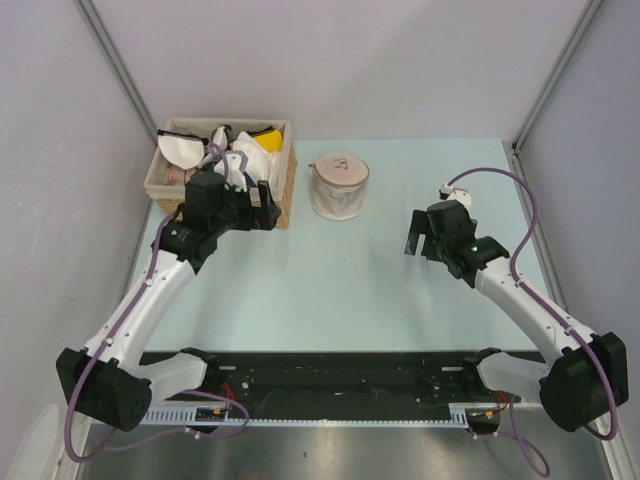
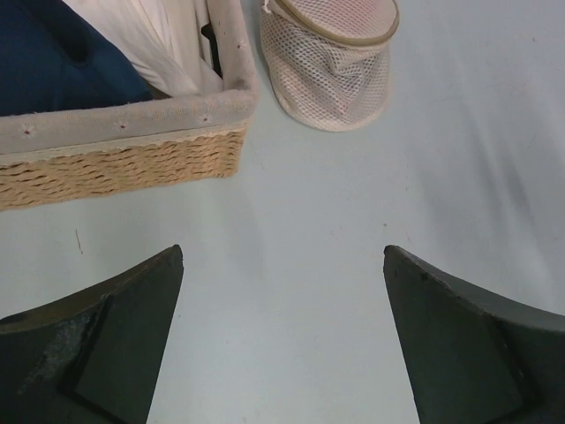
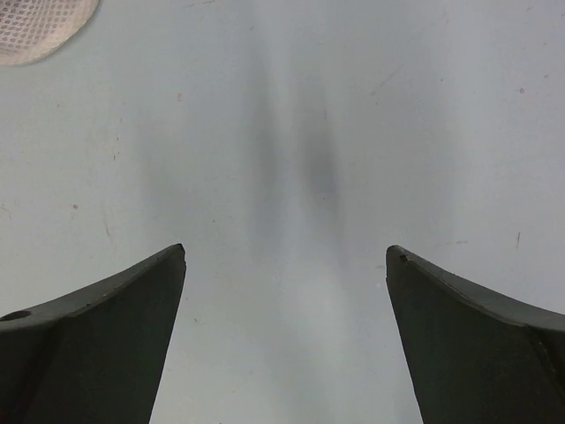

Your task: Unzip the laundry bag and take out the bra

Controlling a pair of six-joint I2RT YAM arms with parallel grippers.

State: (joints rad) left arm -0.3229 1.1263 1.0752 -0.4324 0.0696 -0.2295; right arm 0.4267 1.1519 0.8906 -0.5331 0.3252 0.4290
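A: How many things are there, please?

B: Two pincers, one laundry bag [image 1: 338, 186] and one wicker basket [image 1: 287, 190]. In the basket lie several garments, and I cannot count them exactly. Most are white [image 1: 181, 150], one is yellow [image 1: 266, 135] and one is dark blue [image 2: 53, 62].

A: And the pincers, in which state are they?

B: The left pincer [image 2: 282, 256] is released, its fingers stand wide apart and only bare table [image 2: 291, 291] is between them. The right pincer [image 3: 285, 254] is the same, spread wide and holding nothing.

A: Where is the bag from them?

B: It stands ahead of the left pincer and a little to its right, apart from it. From the right pincer it is ahead and far to the left, only an edge shows in that wrist view. The basket is ahead-left of the left pincer, near it, and the bag stands just beside the basket's right wall.

A: How does the bag look?

B: It is a small round pouch of cream-white mesh, upright, its side a bit slumped. A tan zipper band runs around the top rim, and the round face seems to lie closed. A faint pink-red tone shows through that face. Whether it is the bra, I cannot tell.

A: Any writing?

B: Only a small dark line drawing [image 1: 340, 163] on the round face, with no letters that I can read.
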